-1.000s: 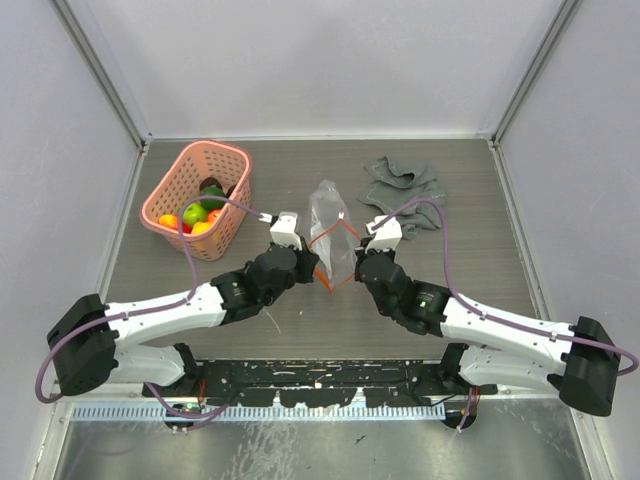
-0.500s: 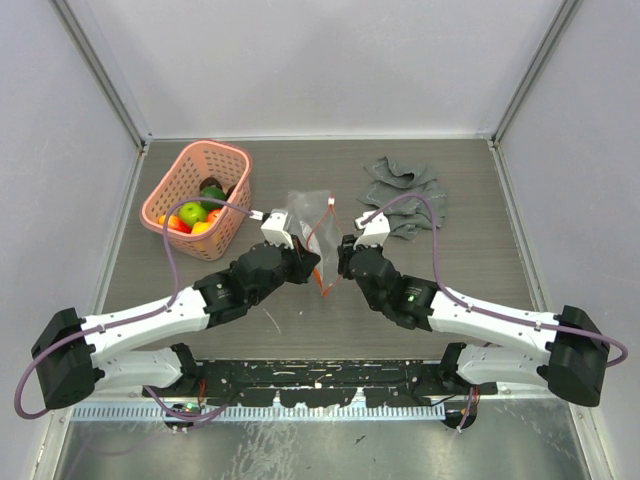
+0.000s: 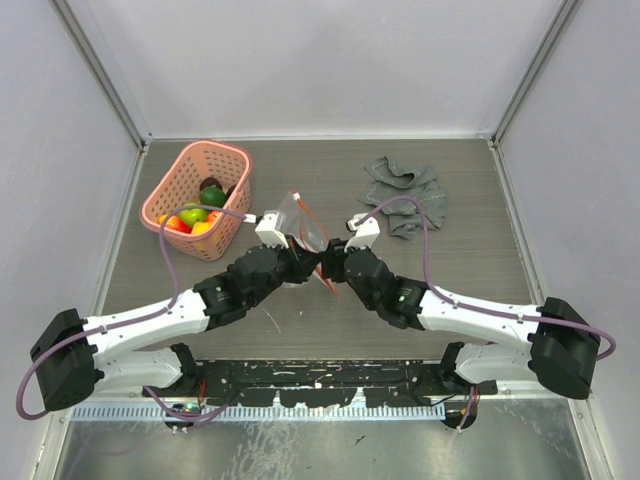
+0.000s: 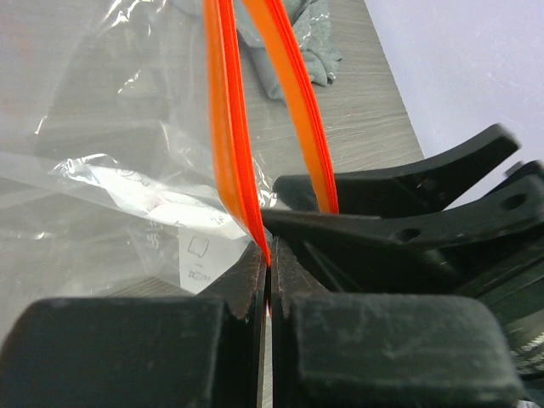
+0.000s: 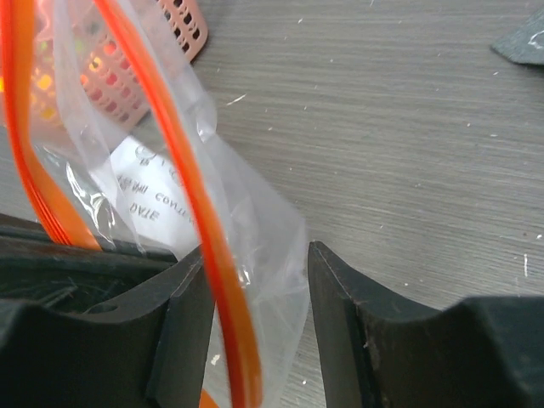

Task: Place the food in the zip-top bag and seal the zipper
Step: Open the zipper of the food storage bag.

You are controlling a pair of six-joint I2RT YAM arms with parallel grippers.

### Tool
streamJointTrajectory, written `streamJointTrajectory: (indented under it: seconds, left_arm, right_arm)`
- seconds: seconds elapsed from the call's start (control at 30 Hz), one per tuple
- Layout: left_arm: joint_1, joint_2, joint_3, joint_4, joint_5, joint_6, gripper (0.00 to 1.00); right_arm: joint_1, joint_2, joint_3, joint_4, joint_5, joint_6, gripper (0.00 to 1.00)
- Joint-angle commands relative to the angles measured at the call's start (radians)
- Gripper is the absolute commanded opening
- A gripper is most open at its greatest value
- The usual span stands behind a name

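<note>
The zip-top bag (image 3: 297,218) is clear and stands crumpled between my two grippers at mid-table. My left gripper (image 3: 306,262) is shut on one side of its red-orange zipper (image 4: 223,127), pinching the strip at the fingertips (image 4: 269,259). My right gripper (image 3: 329,264) is open; the other side of the zipper (image 5: 183,161) and clear bag film (image 5: 255,229) hang between its fingers (image 5: 336,289), unclamped. The right gripper's black fingers (image 4: 399,183) show close beside the strip in the left wrist view. The food (image 3: 195,213), red, orange, green and dark pieces, lies in the basket.
The pink lattice basket (image 3: 215,147) stands at the back left; its corner shows in the right wrist view (image 5: 183,30). A grey cloth (image 3: 402,190) lies at the back right, and shows in the left wrist view (image 4: 293,42). Grey walls enclose the table.
Both grippers have come together near the table's middle. The right one moved left toward the left one, and the bag's mouth narrowed and bunched up between them.
</note>
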Motion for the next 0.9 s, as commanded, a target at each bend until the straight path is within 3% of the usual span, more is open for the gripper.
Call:
streamJointTrajectory:
  seconds: [0.0, 0.13, 0.3, 0.47, 0.73, 0.87]
  left_arm:
    - [0.001, -0.052, -0.004, 0.103, -0.023, -0.016, 0.00]
    - [0.001, -0.084, -0.011, 0.078, -0.022, -0.015, 0.00]
    - [0.002, -0.121, 0.002, -0.020, -0.030, 0.003, 0.00]
    - [0.002, -0.138, 0.017, -0.133, -0.044, 0.022, 0.00]
    - [0.046, -0.100, 0.094, -0.293, -0.048, 0.071, 0.00]
    - [0.087, -0.063, 0.101, -0.257, 0.012, 0.060, 0.00]
  right_arm:
    - [0.007, -0.005, -0.015, 0.078, -0.053, 0.011, 0.50]
    - [0.006, -0.008, -0.011, 0.019, 0.005, -0.012, 0.42]
    - [0.005, -0.050, 0.036, -0.108, 0.171, -0.068, 0.21]
    - [-0.007, -0.055, 0.116, -0.265, 0.333, -0.134, 0.07]
    - [-0.083, -0.054, 0.225, -0.398, 0.439, -0.267, 0.01]
    - [-0.125, -0.051, 0.242, -0.386, 0.409, -0.309, 0.00]
